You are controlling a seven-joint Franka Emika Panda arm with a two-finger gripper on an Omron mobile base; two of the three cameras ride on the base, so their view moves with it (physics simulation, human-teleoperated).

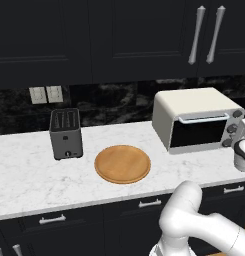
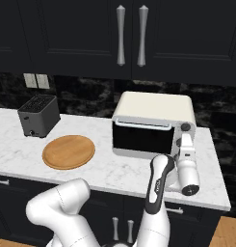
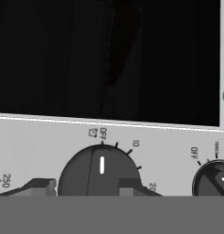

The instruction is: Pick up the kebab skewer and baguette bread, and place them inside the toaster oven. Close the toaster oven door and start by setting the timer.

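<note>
hand view: we see hand fingertips straddling timer knob, pointer at OFF
base views: toaster oven door closed; round board bare

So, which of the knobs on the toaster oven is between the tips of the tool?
The timer knob, the one whose white pointer stands at OFF, with 10 and 20 marked around it. The tool has a tip on each side of it. The other knob sits apart at the edge.
</note>
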